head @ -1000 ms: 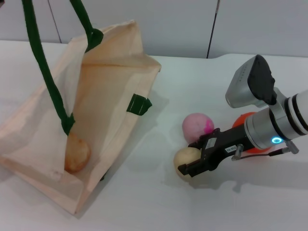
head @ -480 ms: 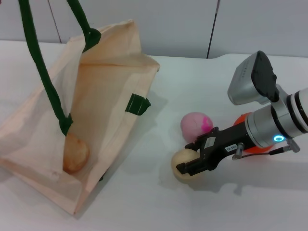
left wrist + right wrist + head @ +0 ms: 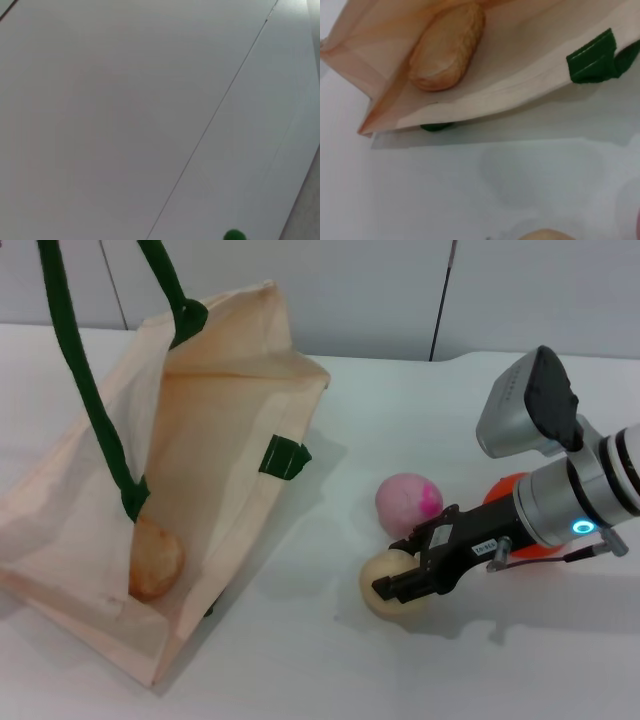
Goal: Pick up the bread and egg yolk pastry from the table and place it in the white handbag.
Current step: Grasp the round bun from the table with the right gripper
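The white handbag (image 3: 225, 430) lies open at the left of the table, its green handles (image 3: 90, 390) pulled up out of the head view. The bread (image 3: 157, 558) lies inside it and also shows in the right wrist view (image 3: 447, 47). The egg yolk pastry (image 3: 375, 583) rests on the table to the right of the bag; its top edge shows in the right wrist view (image 3: 545, 235). My right gripper (image 3: 397, 587) is low over the pastry and closing on it. My left gripper is out of view; the left wrist view shows only wall and a bit of green handle (image 3: 234, 235).
A pink ball with a magenta spot (image 3: 408, 502) sits just behind the pastry. An orange ball (image 3: 505, 490) lies behind my right arm. The bag's green side tab (image 3: 284, 457) faces the pastry. Bare white table lies between bag and pastry.
My right gripper and the pastry shifted slightly left and toward me, then a little back right. The bag and the bread have barely moved.
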### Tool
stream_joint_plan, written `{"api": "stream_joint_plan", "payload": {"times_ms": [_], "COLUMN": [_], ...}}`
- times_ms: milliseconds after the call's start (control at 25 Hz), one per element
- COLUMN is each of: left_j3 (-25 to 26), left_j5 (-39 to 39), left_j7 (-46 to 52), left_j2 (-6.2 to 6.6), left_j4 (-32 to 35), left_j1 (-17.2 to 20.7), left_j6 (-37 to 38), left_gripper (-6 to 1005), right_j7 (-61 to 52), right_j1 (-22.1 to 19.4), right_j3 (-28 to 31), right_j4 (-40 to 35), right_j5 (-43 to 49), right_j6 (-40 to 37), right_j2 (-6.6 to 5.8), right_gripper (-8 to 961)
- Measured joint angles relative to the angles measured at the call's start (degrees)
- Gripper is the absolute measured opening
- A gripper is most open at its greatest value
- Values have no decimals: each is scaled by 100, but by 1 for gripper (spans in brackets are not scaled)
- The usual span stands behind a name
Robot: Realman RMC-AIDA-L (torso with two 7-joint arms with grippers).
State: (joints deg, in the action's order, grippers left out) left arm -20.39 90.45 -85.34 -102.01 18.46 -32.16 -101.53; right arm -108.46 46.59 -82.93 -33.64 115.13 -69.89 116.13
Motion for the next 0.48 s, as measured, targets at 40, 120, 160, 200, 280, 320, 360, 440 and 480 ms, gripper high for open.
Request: {"api": "stream_joint_plan", "payload": {"times_ms": [40, 120, 160, 200, 280, 320, 360, 440, 480], "left_j3": [0, 0, 0, 0, -7, -15, -20, -43, -48], "left_j5": [-1, -1, -1, -1, -2, -2, -2, -2, -2], "left_j7": [0, 0, 0, 0, 0, 0, 1, 5, 12], "left_j2": [0, 0, -1, -1, -2, -2, -2, -2, -2], "left_j4": [0, 0, 0, 0, 0, 0, 0, 0, 0], "left_j1": [0, 0, 0, 0, 0, 0, 0, -3, -8], "left_j6": [0, 2, 7, 7, 26, 29, 29, 18, 9], "left_gripper": [122, 122, 122, 122, 122, 122, 122, 122, 122], "right_j7": [-11, -36, -46, -50, -47, -42, -29, -14, -12], "right_j1": [9, 29, 30, 29, 19, 13, 0, -57, -106], "right_j3": [1, 0, -1, -2, 6, 12, 18, 33, 67], "right_j4": [13, 40, 38, 32, 10, 1, -39, -189, -311], "right_j5": [0, 1, 1, 1, 1, 1, -3, -28, -40], "right_j6": [-3, -9, -21, -33, -65, -76, -110, -222, -307], "right_j2": [-3, -4, -4, -4, -4, -4, -2, 2, 5], "right_gripper": [636, 623, 616, 609, 608, 607, 607, 606, 605]}}
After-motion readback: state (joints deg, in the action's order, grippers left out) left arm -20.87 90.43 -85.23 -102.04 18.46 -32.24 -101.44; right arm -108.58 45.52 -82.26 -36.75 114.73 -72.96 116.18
